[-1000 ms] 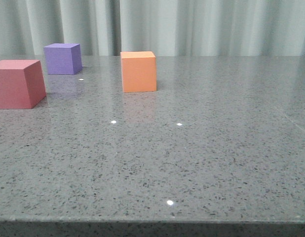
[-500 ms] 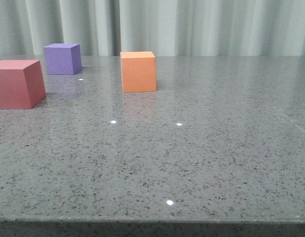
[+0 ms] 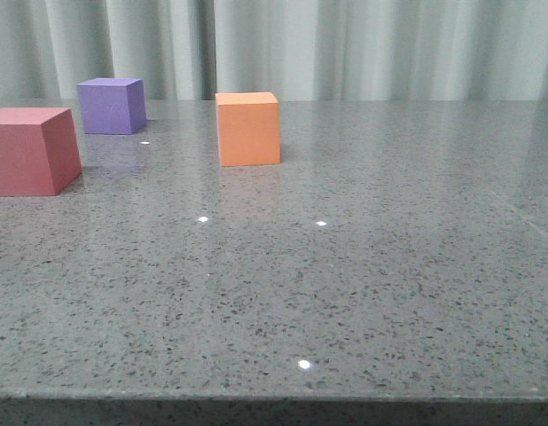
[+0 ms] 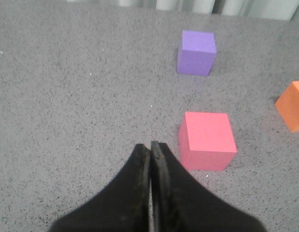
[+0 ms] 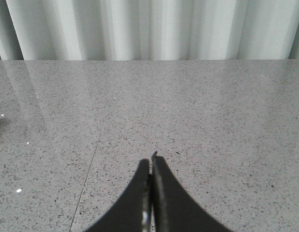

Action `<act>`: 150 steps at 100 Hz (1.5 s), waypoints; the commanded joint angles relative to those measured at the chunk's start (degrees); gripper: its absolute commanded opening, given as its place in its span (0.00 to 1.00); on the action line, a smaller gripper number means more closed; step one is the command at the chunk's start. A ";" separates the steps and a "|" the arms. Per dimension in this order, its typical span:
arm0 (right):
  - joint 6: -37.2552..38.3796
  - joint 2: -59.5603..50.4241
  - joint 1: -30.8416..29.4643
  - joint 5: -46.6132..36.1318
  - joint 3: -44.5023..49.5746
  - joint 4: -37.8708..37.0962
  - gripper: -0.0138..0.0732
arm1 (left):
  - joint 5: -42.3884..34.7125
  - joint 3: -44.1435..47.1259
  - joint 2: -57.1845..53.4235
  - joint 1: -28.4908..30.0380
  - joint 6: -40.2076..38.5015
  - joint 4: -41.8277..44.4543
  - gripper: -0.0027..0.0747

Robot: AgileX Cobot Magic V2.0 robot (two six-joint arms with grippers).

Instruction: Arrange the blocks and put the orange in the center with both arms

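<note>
In the front view the pinkish-red cube (image 3: 30, 149) stands at the left edge, the purple cube (image 3: 112, 105) behind it, and the orange cube (image 3: 248, 128) to their right, all on the grey table. No gripper shows in the front view. In the left wrist view my left gripper (image 4: 151, 145) is shut and empty above the table, beside and apart from the pinkish-red cube (image 4: 207, 140); the purple cube (image 4: 196, 52) and part of the orange cube (image 4: 293, 105) lie beyond. My right gripper (image 5: 152, 157) is shut and empty over bare table.
A grey speckled stone table (image 3: 345, 284) fills the front view, with pale curtains (image 3: 363, 44) behind it. A thin seam line (image 5: 91, 159) runs across the tabletop in the right wrist view. The table's front edge runs along the bottom of the front view.
</note>
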 commanded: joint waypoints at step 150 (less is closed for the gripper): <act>-0.39 0.02 -0.45 -4.49 -1.60 -1.07 0.08 | -5.96 -8.98 15.21 -6.28 -1.02 -7.87 0.79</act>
